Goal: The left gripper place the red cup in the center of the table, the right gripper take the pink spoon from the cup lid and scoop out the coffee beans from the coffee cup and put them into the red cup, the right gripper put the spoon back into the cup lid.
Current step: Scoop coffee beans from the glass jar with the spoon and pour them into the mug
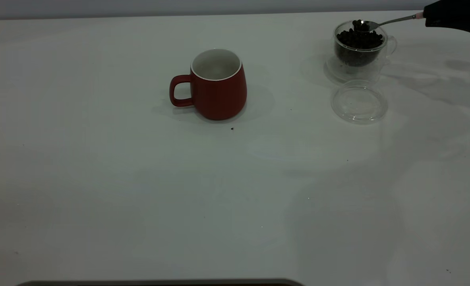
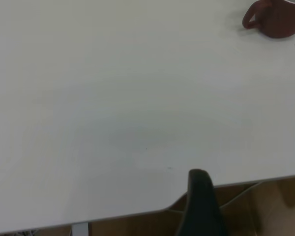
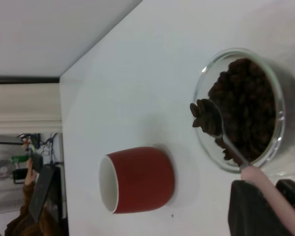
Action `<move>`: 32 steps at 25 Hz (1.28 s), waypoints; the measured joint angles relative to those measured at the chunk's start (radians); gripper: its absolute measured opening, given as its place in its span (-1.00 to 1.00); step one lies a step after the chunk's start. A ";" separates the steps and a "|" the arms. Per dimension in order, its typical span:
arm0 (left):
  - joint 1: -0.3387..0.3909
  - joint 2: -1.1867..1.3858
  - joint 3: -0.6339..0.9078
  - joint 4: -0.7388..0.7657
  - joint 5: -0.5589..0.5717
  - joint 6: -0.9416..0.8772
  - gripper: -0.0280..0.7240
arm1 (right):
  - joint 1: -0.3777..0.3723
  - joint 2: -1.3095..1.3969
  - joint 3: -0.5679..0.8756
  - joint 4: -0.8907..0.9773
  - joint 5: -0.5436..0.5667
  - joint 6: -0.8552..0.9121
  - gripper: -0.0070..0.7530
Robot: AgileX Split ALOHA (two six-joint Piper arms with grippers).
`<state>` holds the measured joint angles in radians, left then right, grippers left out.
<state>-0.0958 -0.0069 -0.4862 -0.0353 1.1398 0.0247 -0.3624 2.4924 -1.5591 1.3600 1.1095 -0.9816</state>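
Spoon first: your slim silver teaspoon with the pale pink handle end [image 1: 381, 22] lies nearly level above the small clear double-walled glass coffee cup [image 1: 360, 47], its long axis running from the black tapered right gripper [image 1: 449, 16] at the far right edge of the exterior view leftward to the cup. The bowl [image 3: 209, 120] sits over the cup's rim, loaded with a few dark beans. You have the gripper's fingers [image 3: 250, 209] closed on the pink handle [image 3: 275, 196].

Below the bowl, the heap of dark brown roasted coffee beans [image 1: 358, 41] fills the glass cup close to its brim. Just in front of that cup, toward the camera, the round clear glass cup lid [image 1: 359, 101] rests flat on the plain white table [image 1: 139, 178] with nothing on it.

Well to the left, near the table's middle, the dark red ceramic mug with the white inside [image 1: 217, 84] stands upright, its handle pointing left, its inside looking bare. A small dark speck [image 1: 232, 128] lies just in front of it.

One black finger of your left gripper [image 2: 201, 206] shows at the table's edge, far from the mug; you cannot tell how wide it is.
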 joint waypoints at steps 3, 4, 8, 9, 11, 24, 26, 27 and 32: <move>0.000 0.000 0.000 0.000 0.000 0.000 0.64 | -0.007 0.026 0.000 0.042 0.036 0.003 -0.73; 0.000 0.000 0.000 0.000 0.000 0.000 0.64 | -0.012 0.038 0.000 0.064 0.038 0.003 -0.73; 0.000 0.000 0.000 0.000 0.000 0.000 0.64 | -0.023 0.076 0.000 0.111 0.036 0.004 -0.73; 0.000 0.000 0.000 0.000 0.000 0.000 0.64 | -0.026 0.078 0.000 0.111 0.036 0.004 -0.73; 0.000 0.000 0.000 0.000 0.000 0.000 0.64 | -0.026 0.078 0.000 0.115 0.037 0.004 -0.73; 0.000 0.000 0.000 0.000 0.000 -0.002 0.64 | 0.032 0.051 0.000 0.142 0.036 0.004 -0.73; 0.000 0.000 0.000 0.000 0.000 -0.002 0.64 | 0.051 0.030 0.000 0.145 0.038 0.004 -0.73; 0.000 0.000 0.000 0.000 0.000 -0.002 0.64 | 0.061 0.016 0.000 0.147 0.038 0.007 -0.73; 0.000 0.000 0.000 0.000 0.000 -0.002 0.64 | 0.125 -0.029 0.000 0.154 0.042 0.027 -0.73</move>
<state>-0.0958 -0.0069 -0.4862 -0.0353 1.1398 0.0222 -0.2377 2.4630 -1.5591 1.5139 1.1511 -0.9541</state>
